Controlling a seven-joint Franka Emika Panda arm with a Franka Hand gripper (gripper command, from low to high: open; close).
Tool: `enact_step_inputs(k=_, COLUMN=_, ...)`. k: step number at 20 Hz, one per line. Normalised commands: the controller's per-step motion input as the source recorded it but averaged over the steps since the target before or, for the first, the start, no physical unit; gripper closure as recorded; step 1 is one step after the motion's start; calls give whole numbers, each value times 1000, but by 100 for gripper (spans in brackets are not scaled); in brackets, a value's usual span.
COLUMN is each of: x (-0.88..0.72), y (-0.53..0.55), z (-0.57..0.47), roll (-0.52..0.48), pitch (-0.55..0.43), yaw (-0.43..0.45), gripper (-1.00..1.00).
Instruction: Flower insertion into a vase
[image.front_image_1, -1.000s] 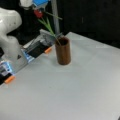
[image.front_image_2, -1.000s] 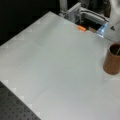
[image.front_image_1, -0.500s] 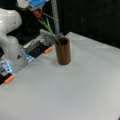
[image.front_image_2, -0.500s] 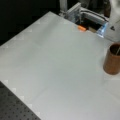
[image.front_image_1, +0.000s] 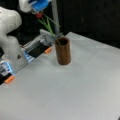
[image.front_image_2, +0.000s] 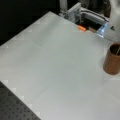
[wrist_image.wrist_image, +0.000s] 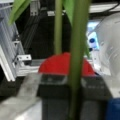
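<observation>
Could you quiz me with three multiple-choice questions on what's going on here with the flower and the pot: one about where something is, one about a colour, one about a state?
1. Where does the vase stand in a front view?
A. lying at the bottom left corner
B. upright on the white table, near its far edge
C. on the dark floor

2. What colour is the flower head?
A. red
B. yellow
C. white

3. Where is the lower end of the stem?
A. flat on the table
B. hanging clear above the vase
C. inside the vase's mouth

Answers:
1 B: it stands upright on the white surface.
2 A: red shows just under the gripper, also in the wrist view.
3 C: the stem slants down past the rim, its top at the gripper.
</observation>
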Motion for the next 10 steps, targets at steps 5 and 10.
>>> enact_step_inputs(k=5, x=360, y=120, z=58, roll=47, pitch=625, yaw=79, gripper=100)
enact_step_inputs(k=10, x=257, y=110, z=9, roll=-17, pitch=516, yaw=67, gripper=100)
